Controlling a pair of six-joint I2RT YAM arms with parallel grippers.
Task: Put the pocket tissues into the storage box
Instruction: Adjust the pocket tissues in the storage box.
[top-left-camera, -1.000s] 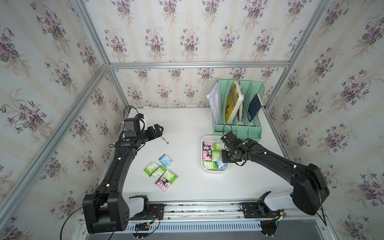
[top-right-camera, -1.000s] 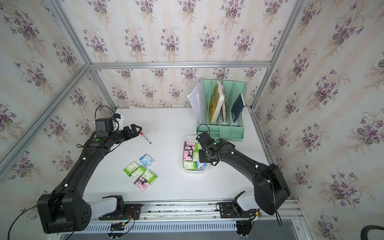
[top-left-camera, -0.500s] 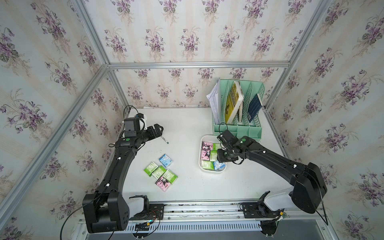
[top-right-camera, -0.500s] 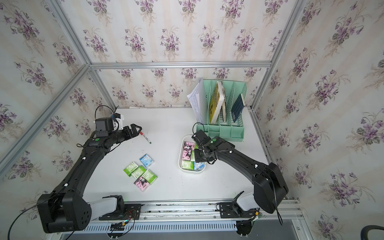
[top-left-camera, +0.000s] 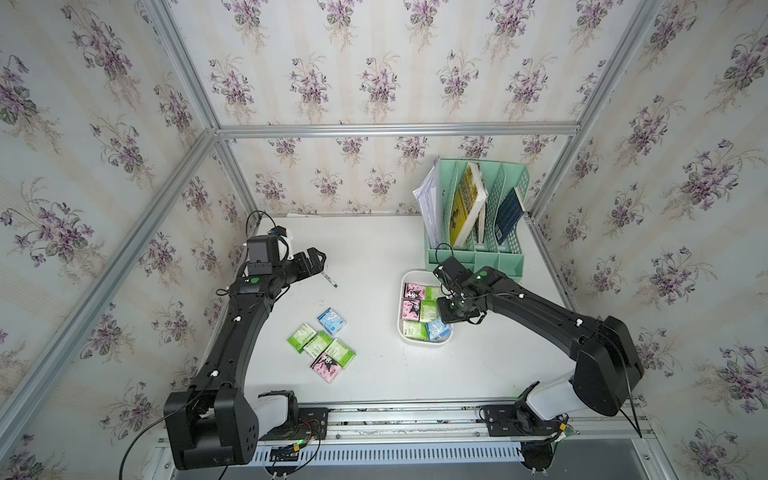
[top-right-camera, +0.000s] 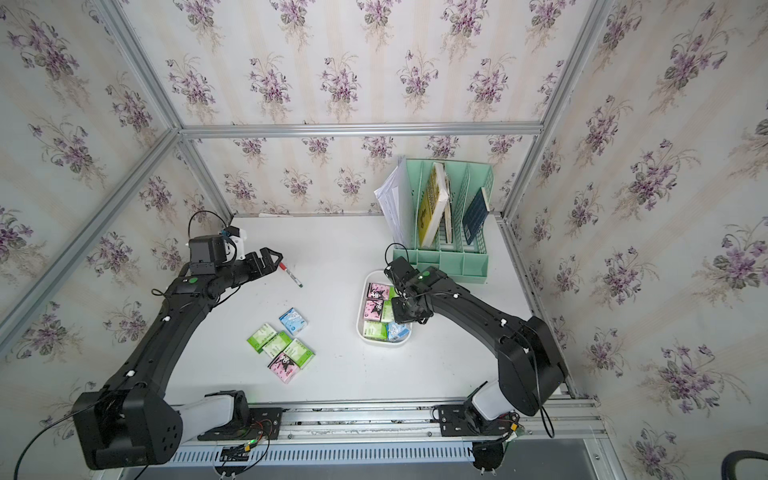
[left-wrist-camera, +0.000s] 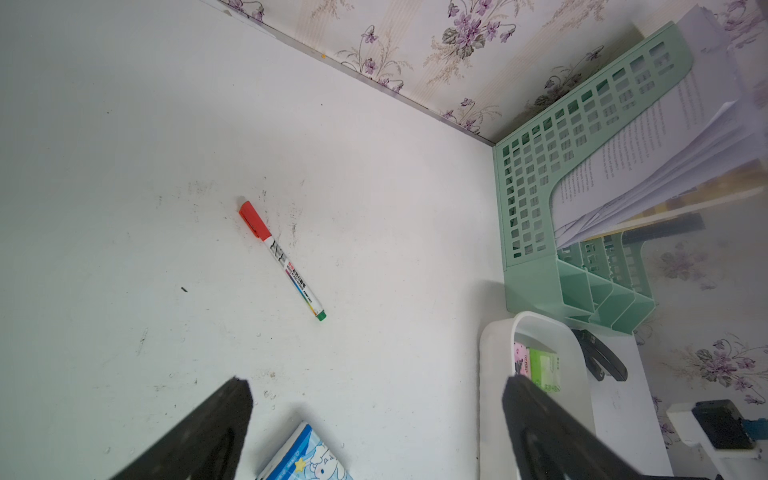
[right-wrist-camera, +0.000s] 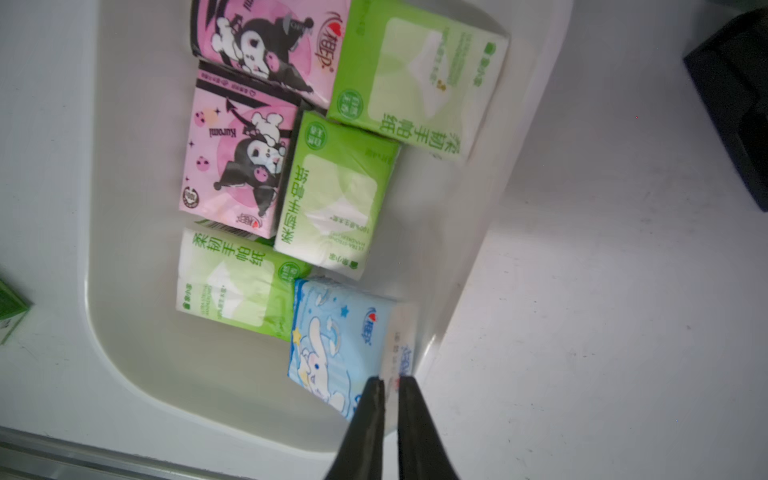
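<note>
The storage box (top-left-camera: 426, 341) (top-right-camera: 384, 341), a shallow white tray, holds several pocket tissues: pink (top-left-camera: 413, 291), green (right-wrist-camera: 332, 191) and a light-blue packet (right-wrist-camera: 336, 345) (top-left-camera: 437, 330) that leans on the box's wall. My right gripper (right-wrist-camera: 390, 384) (top-left-camera: 443, 319) points down over that blue packet's edge. Its jaws are shut to a sliver. Several more pocket tissues (top-left-camera: 322, 347) (top-right-camera: 282, 347) lie loose at the front left of the table. My left gripper (left-wrist-camera: 374, 415) (top-left-camera: 313, 259) hovers open at the back left. It holds nothing, and a blue packet (left-wrist-camera: 307, 457) lies below it.
A red-capped marker pen (top-left-camera: 329, 279) (left-wrist-camera: 282, 259) lies just past the left gripper's tips. A mint-green file organiser (top-left-camera: 478, 249) (left-wrist-camera: 540, 187) with books and papers stands right behind the box. Wallpapered walls close in the table on three sides.
The right gripper's jaws have come nearly together over the blue packet, and the box has slid slightly left. The left arm has not moved.
</note>
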